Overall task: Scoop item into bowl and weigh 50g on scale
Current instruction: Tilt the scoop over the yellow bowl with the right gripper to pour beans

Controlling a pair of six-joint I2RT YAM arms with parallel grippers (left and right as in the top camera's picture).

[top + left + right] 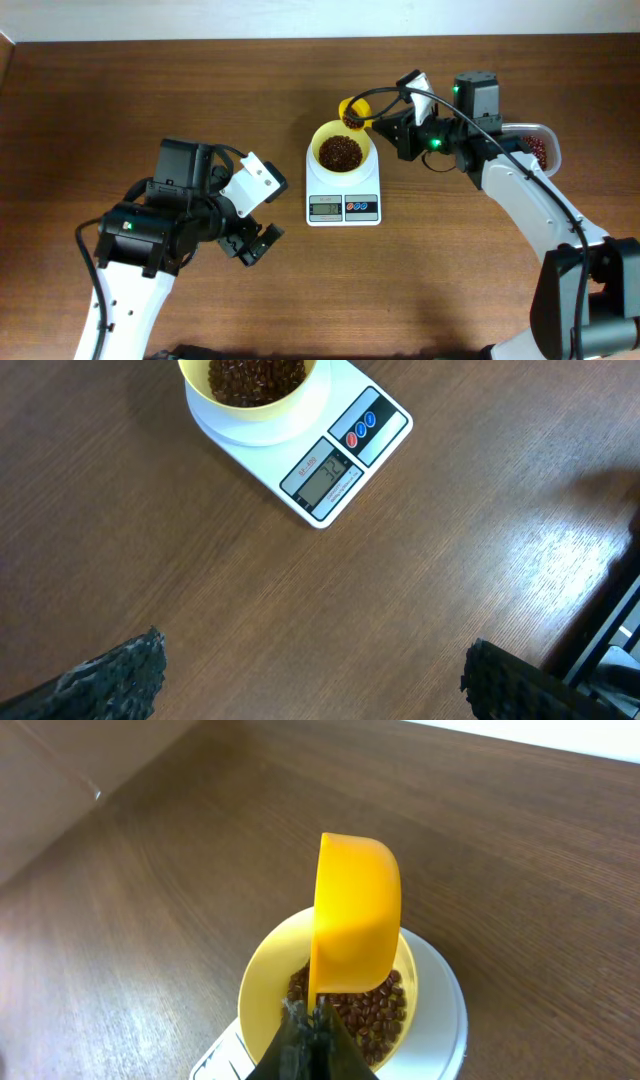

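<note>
The pale yellow bowl (341,151) sits on the white scale (343,196) and holds many dark red-brown beans (340,152). My right gripper (392,124) is shut on the handle of a bright yellow scoop (354,110), tipped on its side at the bowl's far right rim, with some beans in it. In the right wrist view the scoop (353,915) hangs over the bowl (262,982) and beans (375,1010). My left gripper (252,243) is open and empty, left of the scale. The left wrist view shows the scale (340,450), its display, and the bowl (255,390).
A clear plastic tub (537,146) with more beans stands at the right, behind my right arm. The table's far edge runs along the top of the overhead view.
</note>
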